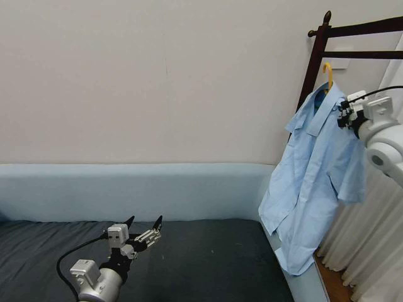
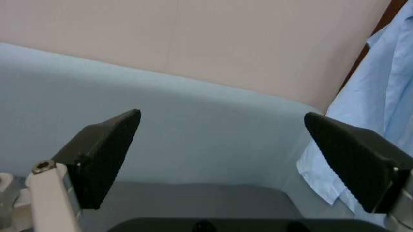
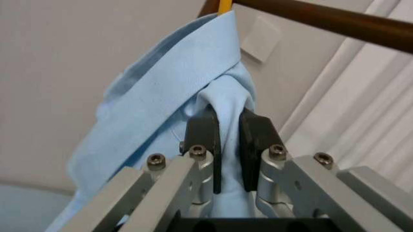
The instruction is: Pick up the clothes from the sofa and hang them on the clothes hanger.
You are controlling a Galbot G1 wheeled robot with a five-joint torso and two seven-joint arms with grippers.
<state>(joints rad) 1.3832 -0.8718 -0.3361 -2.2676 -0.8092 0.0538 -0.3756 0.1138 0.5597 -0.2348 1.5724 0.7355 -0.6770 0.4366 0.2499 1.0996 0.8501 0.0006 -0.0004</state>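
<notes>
Jaws of the left gripper (image 1: 143, 226) stand wide apart with nothing between them. The gripper hovers low over the dark seat (image 1: 208, 264) of the sofa, and its arm reaches forward and slightly up toward the pale blue backrest (image 1: 157, 189). Farther off and higher, the right arm is raised at the right side, wrist level, pointing in toward the rack (image 1: 313, 63). The right gripper (image 3: 227, 121) is clamped on a fold of the blue shirt (image 1: 315, 170) just below the collar. The shirt hangs clear of the sofa, draped on a yellow hanger (image 1: 327, 72) with its hook just below the rack's dark wooden bar. A white curtain (image 1: 371, 251) hangs beside it, and a plain wall (image 1: 157, 75) stands behind.
</notes>
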